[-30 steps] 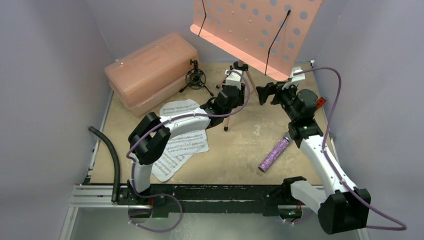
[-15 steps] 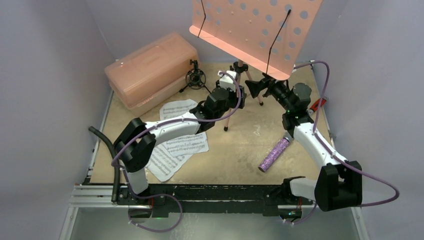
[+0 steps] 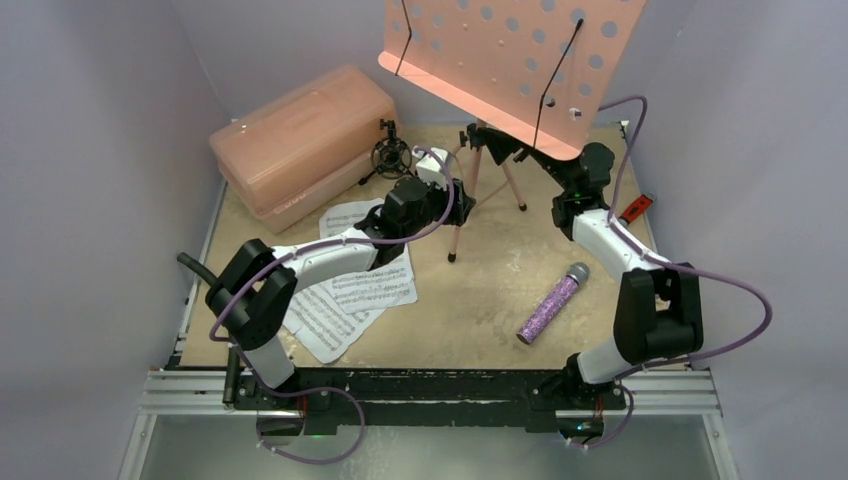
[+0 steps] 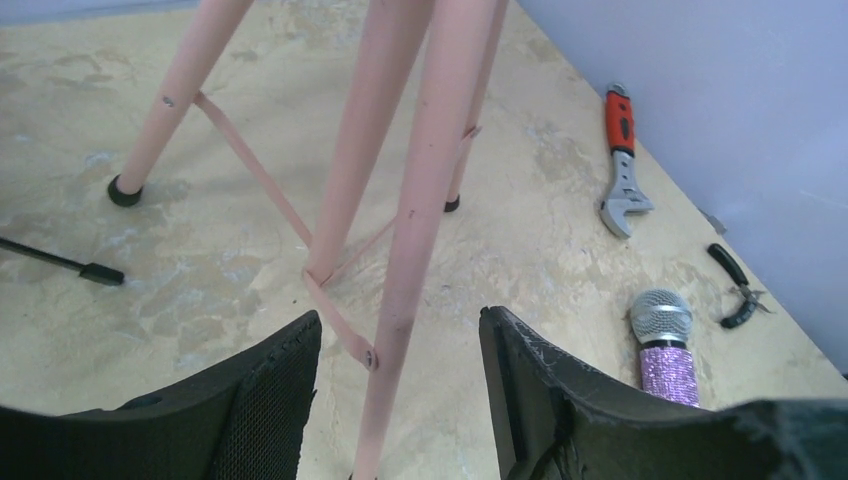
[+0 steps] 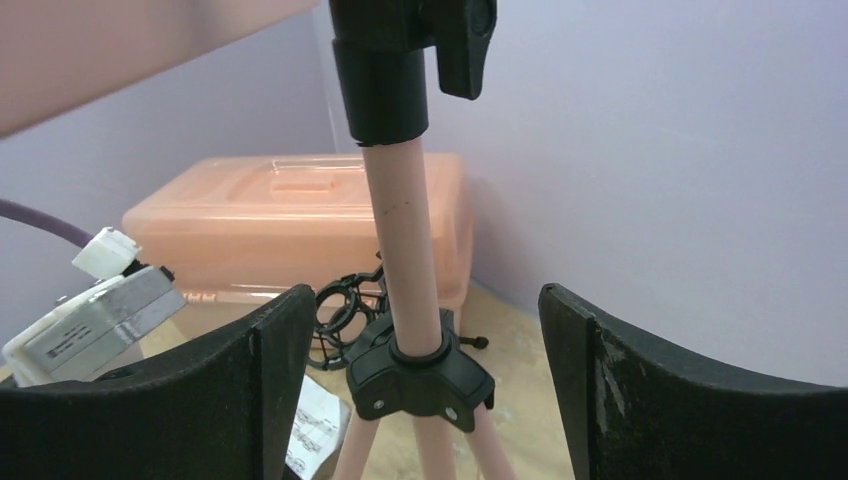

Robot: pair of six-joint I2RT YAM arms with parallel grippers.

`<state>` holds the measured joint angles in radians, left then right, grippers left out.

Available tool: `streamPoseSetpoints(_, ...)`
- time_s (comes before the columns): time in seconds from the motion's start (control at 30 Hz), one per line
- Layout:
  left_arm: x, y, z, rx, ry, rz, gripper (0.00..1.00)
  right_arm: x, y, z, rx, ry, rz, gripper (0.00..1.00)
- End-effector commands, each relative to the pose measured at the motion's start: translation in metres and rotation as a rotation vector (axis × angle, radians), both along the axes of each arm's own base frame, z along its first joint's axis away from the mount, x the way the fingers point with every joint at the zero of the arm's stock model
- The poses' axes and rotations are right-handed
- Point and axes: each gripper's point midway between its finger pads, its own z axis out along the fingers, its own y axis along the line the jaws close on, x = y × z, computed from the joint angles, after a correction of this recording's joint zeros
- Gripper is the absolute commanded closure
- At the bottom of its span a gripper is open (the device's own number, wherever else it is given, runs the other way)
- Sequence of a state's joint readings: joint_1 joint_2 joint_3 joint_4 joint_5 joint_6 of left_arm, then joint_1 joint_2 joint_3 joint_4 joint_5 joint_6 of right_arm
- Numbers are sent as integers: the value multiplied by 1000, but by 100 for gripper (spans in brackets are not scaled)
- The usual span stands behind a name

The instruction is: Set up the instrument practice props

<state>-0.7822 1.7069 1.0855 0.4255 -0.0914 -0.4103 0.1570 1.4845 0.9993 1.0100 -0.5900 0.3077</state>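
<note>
1. At mid-surface, the left end effector (image 4: pixel 395 345) stands released. Its black textured fingers (image 4: pixel 270 385) straddle one thin, scuffed pink leg of the music stand (image 3: pixel 510 60), with no visible contact.
2. Farther right, the right end effector (image 5: pixel 420 305) gapes wide around the stand's smooth pink pole, just above its black plastic hub.
3. Beside the right arm, the glittery purple microphone (image 3: pixel 549 308), mesh-headed, lies on the mottled beige surface (image 3: pixel 480 290). The sheet-music pages (image 3: pixel 350 295) lie under the left arm.

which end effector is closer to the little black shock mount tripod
Left. The left end effector straddles a music stand leg near the shock mount tripod; the right end effector is farther, across the stand's pole.
</note>
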Motion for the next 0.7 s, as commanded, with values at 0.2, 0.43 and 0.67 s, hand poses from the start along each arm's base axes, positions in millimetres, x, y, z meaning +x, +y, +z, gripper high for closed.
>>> streamPoseSetpoints(0.2, -3, -26, 11, -105, -24, -143, 47, 6, 22, 43, 57, -149, 155, 31)
streamPoseSetpoints(0.43, 4, -34, -2, -96, -9, -146, 63, 13, 28, 44, 71, -142, 204, 46)
streamPoseSetpoints(0.67, 5, -44, -1, -102, -10, -178, 91, 14, 36, 40, 34, -127, 262, 86)
